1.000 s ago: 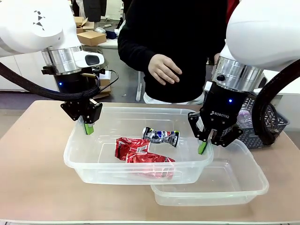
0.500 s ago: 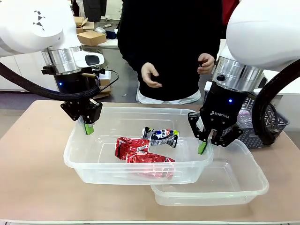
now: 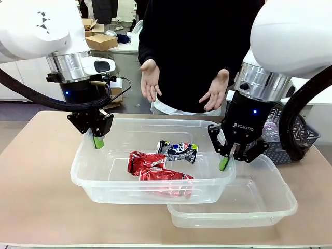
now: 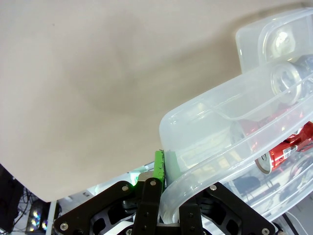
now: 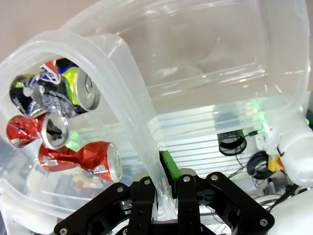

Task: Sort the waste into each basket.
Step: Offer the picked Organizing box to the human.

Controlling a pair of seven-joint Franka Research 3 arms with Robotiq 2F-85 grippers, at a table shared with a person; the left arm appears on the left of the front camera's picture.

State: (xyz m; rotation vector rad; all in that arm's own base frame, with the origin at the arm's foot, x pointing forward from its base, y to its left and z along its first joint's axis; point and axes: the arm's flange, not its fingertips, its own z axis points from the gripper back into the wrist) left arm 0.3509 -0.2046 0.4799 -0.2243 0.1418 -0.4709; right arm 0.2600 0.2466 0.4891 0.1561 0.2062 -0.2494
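Three crushed cans lie in the upper clear tub (image 3: 104, 176): two red ones (image 3: 155, 174) and a dark blue-and-silver one (image 3: 178, 150). My left gripper (image 3: 97, 141) is shut on this tub's left rim (image 4: 220, 105), its green pad (image 4: 159, 164) against the outer wall. At the opposite side my right gripper (image 3: 224, 163) is shut on the right rim (image 5: 122, 83), pinching it with the green pad (image 5: 168, 166). The right wrist view has the red cans (image 5: 83, 159) and the dark can (image 5: 63, 90) inside. A second clear tub (image 3: 259, 207) holds nothing and sits partly under the first at the right.
A dark grey slotted basket (image 3: 303, 137) stands at the far right behind my right arm. The person stands at the far edge with both hands (image 3: 150, 78) held open, palms up, above the table. Bare tabletop (image 3: 36, 181) lies to the left.
The person's hands have spread open, palms up. Both arms, the tubs and the cans have stayed where they were.
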